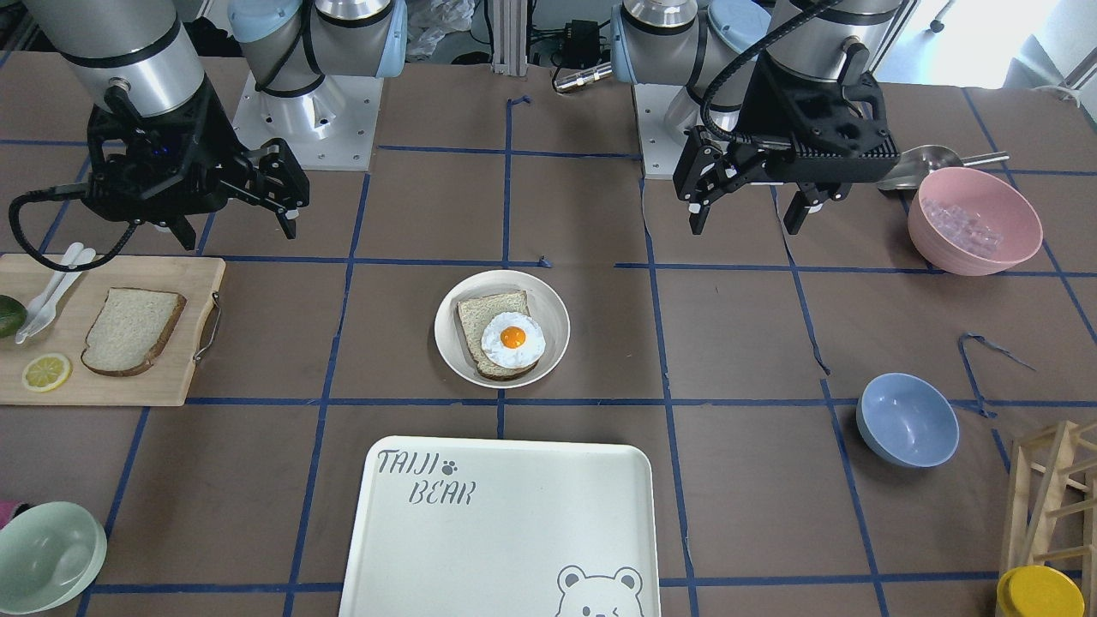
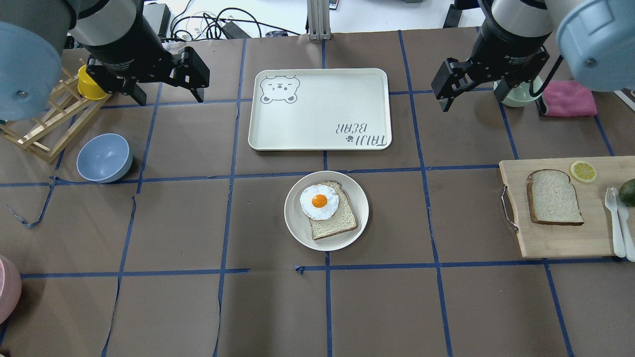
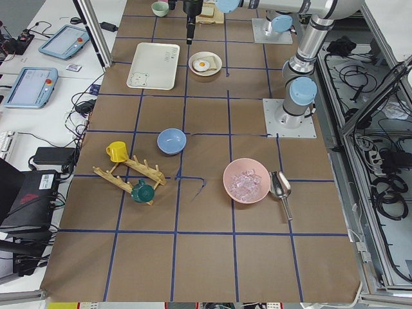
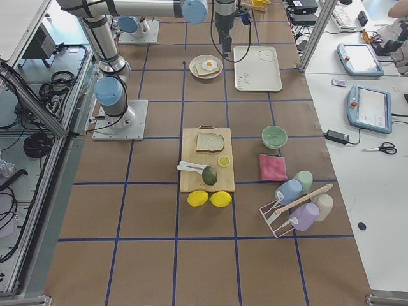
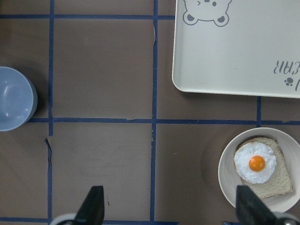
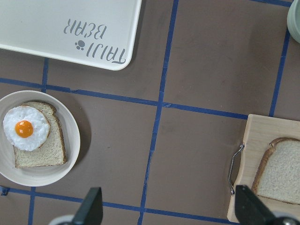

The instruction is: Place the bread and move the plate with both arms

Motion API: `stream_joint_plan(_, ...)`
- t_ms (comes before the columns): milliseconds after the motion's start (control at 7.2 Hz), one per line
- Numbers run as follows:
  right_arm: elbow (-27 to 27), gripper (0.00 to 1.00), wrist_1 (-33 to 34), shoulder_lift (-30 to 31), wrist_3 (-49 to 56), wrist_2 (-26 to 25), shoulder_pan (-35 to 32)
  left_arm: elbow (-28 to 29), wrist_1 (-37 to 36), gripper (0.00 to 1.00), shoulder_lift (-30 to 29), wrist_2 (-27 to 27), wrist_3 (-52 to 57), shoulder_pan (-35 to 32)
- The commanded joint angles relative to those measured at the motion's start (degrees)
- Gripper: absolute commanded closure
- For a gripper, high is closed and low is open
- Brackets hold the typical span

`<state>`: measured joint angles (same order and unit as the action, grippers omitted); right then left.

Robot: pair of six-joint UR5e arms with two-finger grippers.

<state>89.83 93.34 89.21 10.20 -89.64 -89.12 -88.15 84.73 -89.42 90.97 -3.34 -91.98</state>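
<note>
The plain bread lies flat on a wooden cutting board, on my right side; it also shows in the overhead view and the right wrist view. The round cream plate stands mid-table and holds a darker slice topped with a fried egg. My left gripper is open and empty, high above the table. My right gripper is open and empty too, raised between the plate and the board.
The bear-print tray lies just beyond the plate. The board also carries a lemon slice, an avocado and white cutlery. A blue bowl, a wooden rack, a pink bowl, a green bowl and a pink cloth stand around.
</note>
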Motion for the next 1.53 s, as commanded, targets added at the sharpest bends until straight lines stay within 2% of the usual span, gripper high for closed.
stream_joint_plan(0, -0.18, 0.0, 0.0, 0.0, 0.0, 0.08, 0.0, 0.0, 0.52, 0.0, 0.03, -0.09, 0.0, -0.04)
stream_joint_plan(833, 0.7, 0.0, -0.18, 1.49, -2.09, -0.09, 0.0, 0.0, 0.53, 0.0, 0.03, -0.09, 0.0, -0.05)
stream_joint_plan(972, 0.7, 0.0, -1.05, 1.93, -5.76, -0.1, -0.09, 0.0, 0.53, 0.0, 0.03, -0.09, 0.0, -0.05)
stream_joint_plan(1389, 0.61, 0.0, -5.61, 2.37, -7.03, 0.17, -0.09, 0.0, 0.53, 0.0, 0.03, -0.09, 0.0, -0.05)
